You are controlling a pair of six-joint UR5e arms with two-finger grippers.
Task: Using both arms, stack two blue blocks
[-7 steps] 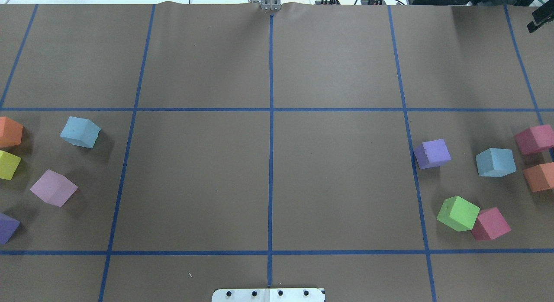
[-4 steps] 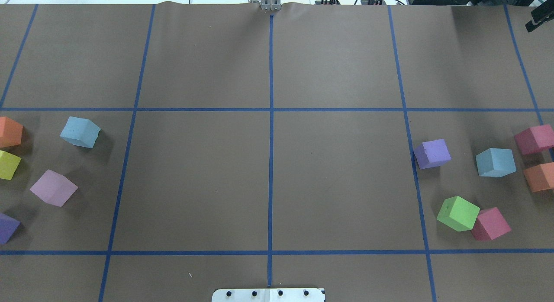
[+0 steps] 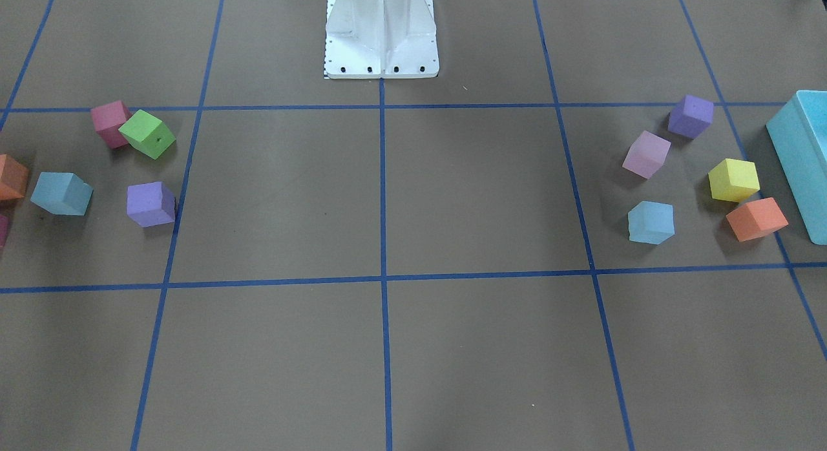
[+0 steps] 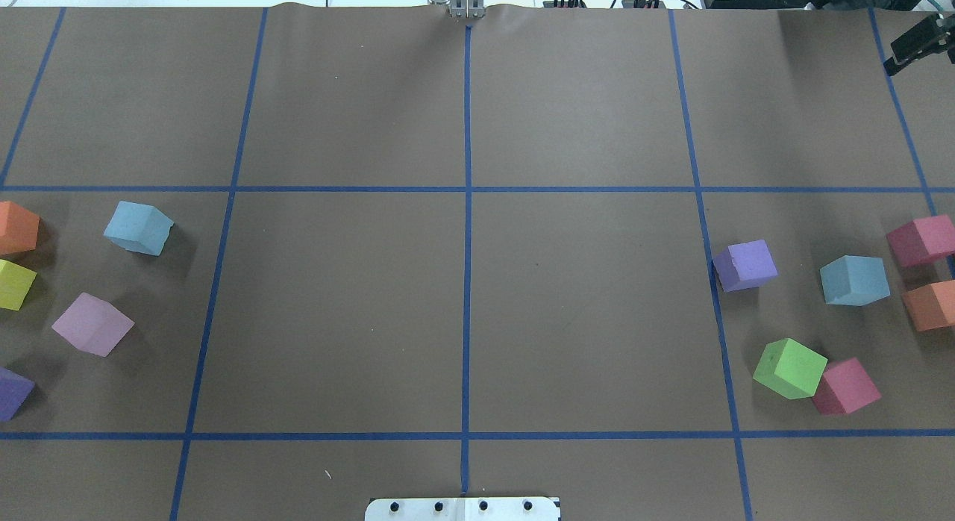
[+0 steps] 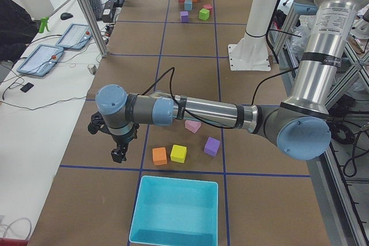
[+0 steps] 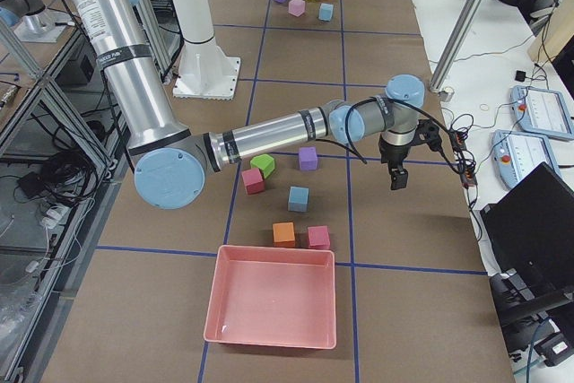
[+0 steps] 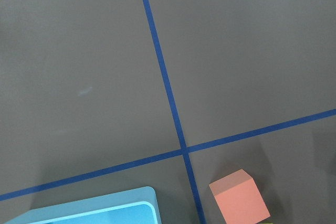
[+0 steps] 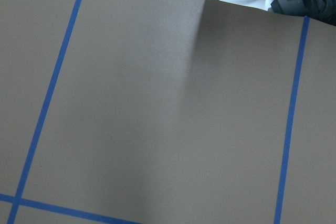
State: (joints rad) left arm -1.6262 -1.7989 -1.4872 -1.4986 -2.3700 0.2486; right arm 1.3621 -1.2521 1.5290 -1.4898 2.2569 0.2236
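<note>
The two pale sky-blue foam cubes lie well apart, near opposite ends of the brown paper-covered bench (image 4: 336,297) with its grid of blue tape.

The left blue cube (image 4: 138,228) rests on the robot's left side and touches none of its neighbours. A pale pink foam cube (image 4: 92,324) lies nearer the robot. An orange foam cube (image 4: 15,228) and a yellow foam cube (image 4: 13,284) lie on the outer side, and a dark purple foam cube (image 4: 11,392) is closest to the robot. At that end of the bench sits a large turquoise rectangular tray (image 5: 176,217).

The right blue cube (image 4: 854,280) rests on the robot's right side. Near it, on the outer side, are a crimson foam cube (image 4: 921,239) and a second orange foam cube (image 4: 929,304). A violet foam cube (image 4: 744,266) stands on the inner side, at a tape line. Nearer the robot, a green foam cube (image 4: 789,368) touches a pink-red foam cube (image 4: 845,387). A pink tray (image 6: 273,307) sits at that end.

The left arm (image 5: 207,110) stretches high above the bench, and in the view from the left end it covers the left blue cube. The left claw (image 5: 119,155) points down near the orange foam cube, and I cannot tell if its fingers are spread or pressed together. The right arm (image 6: 269,136) reaches outward. The right claw (image 6: 397,181) hangs over bare paper beyond the violet foam cube, well apart from the right blue cube, and here too I cannot tell how its fingers stand.
</note>
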